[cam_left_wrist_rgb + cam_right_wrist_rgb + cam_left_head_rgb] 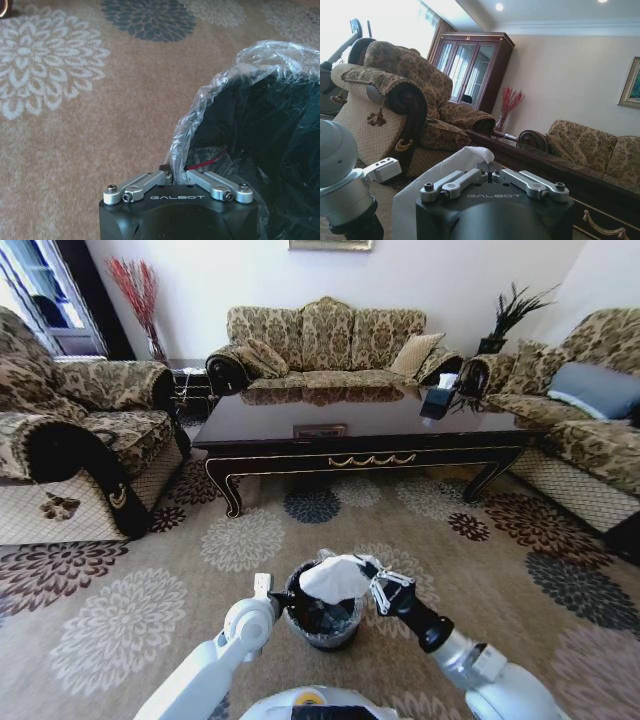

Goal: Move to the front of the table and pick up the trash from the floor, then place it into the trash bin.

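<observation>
The small black trash bin (322, 625), lined with a clear bag, stands on the flowered carpet floor (130, 620) just before me. My left gripper (283, 597) is shut on the bag's rim, and the pinched plastic (173, 175) shows between its fingertips. My right gripper (372, 580) is shut on a piece of trash, crumpled white paper (335, 578), and holds it right above the bin's mouth. That paper (455, 159) bulges past the right gripper (489, 167). A thin red strip (205, 162) lies inside the bin (260, 150). The dark glossy table (360, 430) stands farther ahead.
A patterned armchair (70, 440) stands at the left, a sofa (325, 340) behind the table and another sofa (580, 430) at the right. A dark tissue box (438, 400) sits on the tabletop. Open carpet lies between the bin and the table.
</observation>
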{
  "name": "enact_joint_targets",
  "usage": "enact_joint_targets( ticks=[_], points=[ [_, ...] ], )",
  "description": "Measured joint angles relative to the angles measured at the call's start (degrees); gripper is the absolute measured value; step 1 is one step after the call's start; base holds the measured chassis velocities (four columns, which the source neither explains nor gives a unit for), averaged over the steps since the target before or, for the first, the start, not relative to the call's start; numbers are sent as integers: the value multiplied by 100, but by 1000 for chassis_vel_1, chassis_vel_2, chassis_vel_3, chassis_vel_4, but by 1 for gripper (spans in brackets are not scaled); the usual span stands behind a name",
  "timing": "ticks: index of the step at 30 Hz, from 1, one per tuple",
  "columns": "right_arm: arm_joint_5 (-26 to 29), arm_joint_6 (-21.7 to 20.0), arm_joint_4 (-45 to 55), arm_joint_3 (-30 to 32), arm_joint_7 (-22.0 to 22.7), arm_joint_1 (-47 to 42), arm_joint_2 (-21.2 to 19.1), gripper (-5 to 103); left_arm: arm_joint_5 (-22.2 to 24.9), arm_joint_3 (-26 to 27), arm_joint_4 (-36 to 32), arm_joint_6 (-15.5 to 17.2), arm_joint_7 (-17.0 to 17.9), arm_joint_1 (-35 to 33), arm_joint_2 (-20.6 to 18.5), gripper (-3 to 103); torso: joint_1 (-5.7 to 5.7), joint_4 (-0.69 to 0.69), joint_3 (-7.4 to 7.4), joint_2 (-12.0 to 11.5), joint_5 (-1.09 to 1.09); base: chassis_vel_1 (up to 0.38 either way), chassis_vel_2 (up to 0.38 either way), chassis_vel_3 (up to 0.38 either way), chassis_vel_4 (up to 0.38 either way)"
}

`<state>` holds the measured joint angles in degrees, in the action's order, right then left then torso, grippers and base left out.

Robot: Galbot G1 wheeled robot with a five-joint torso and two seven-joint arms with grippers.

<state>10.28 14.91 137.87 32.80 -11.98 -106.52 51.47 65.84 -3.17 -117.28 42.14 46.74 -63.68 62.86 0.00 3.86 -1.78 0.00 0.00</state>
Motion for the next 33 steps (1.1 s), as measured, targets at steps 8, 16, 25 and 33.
enact_joint_targets(
  ticks=[8,16,25,33],
  points=[
    [-190,23,-34,-160,-46,-41,25,11,-27,70,-63,0,-2,-168,-30,0,0,0,0,0,0,0,0,0,0],
    [-349,42,-98,-257,-73,-117,48,43,-51,100,-71,0,-20,-215,-30,0,0,0,0,0,-1,0,0,0,0],
    [-472,70,-217,-373,-97,-114,75,75,-73,126,-97,0,-34,-267,-40,0,0,0,0,0,0,0,0,0,0],
    [-555,75,-317,-429,-78,-46,91,99,-94,151,-147,0,-47,-338,-38,0,0,0,0,0,0,0,0,0,0]
  ],
)
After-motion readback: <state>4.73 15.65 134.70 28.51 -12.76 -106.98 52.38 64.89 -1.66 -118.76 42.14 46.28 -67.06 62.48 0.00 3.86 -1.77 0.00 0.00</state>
